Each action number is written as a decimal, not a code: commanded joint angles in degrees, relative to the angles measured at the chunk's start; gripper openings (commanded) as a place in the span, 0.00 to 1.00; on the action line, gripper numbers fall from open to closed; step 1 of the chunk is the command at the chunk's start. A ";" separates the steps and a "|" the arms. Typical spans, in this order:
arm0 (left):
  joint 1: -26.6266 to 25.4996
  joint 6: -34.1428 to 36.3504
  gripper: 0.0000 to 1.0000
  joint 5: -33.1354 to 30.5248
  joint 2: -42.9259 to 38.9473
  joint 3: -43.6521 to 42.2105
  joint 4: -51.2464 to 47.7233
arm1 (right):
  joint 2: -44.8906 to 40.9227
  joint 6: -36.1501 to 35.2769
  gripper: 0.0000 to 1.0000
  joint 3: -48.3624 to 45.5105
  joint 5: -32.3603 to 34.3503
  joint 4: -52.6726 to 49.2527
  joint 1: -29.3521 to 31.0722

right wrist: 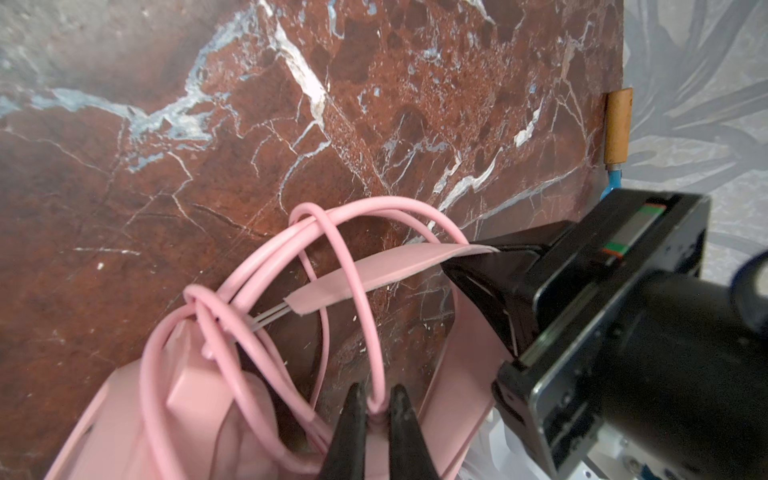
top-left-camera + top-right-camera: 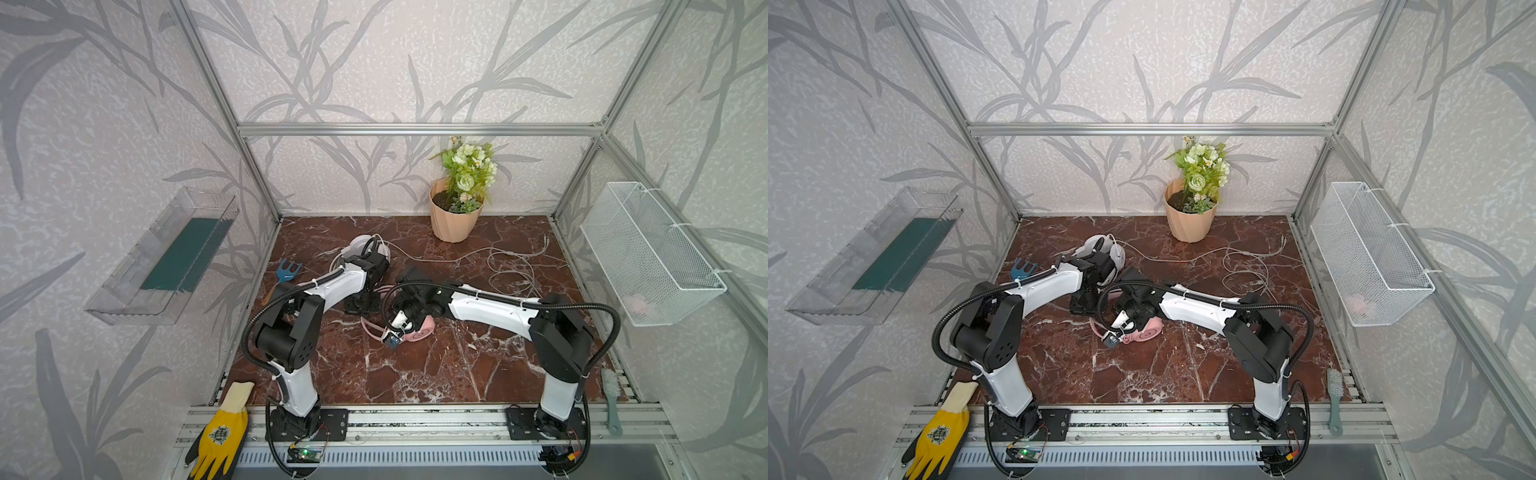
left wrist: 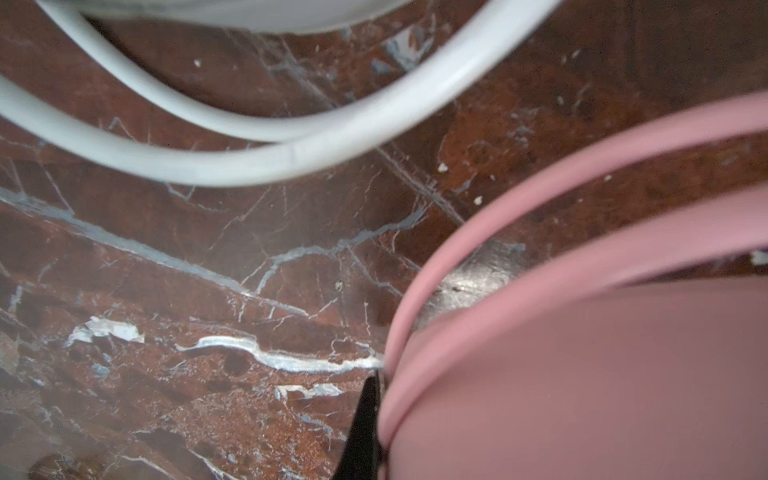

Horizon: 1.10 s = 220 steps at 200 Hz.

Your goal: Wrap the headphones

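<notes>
The pink headset [image 2: 419, 329] at the centre of the table [image 2: 374, 374] is partly wrapped, its pink cable [image 1: 358, 291] looped around the headband [image 1: 374, 270], which the left gripper [image 1: 473, 252] clamps while the right gripper [image 1: 376, 411] pinches the cable; the white headset [image 2: 363, 243], farther left, is unwrapped, its white cable [image 2: 517, 253] sprawled far right.

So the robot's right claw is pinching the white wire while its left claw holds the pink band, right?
Not quite: the right gripper is pinching the pink cable, not a white one, as the right wrist view shows. The left gripper does hold the pink headband strap.
</notes>
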 commanded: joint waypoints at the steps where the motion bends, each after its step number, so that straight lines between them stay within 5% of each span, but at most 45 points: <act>1: 0.79 -0.12 0.00 0.01 -3.09 -1.17 -1.27 | 1.72 0.19 0.00 2.67 -2.11 -0.30 -0.61; 67: 3.24 -0.44 0.00 0.65 -3.43 -1.46 -1.29 | 2.43 1.36 0.35 2.57 -2.42 -0.08 -1.36; 220: 6.38 -1.70 0.00 1.17 -1.75 -2.20 -2.84 | -4.99 4.88 0.58 3.10 -1.53 -6.86 -2.95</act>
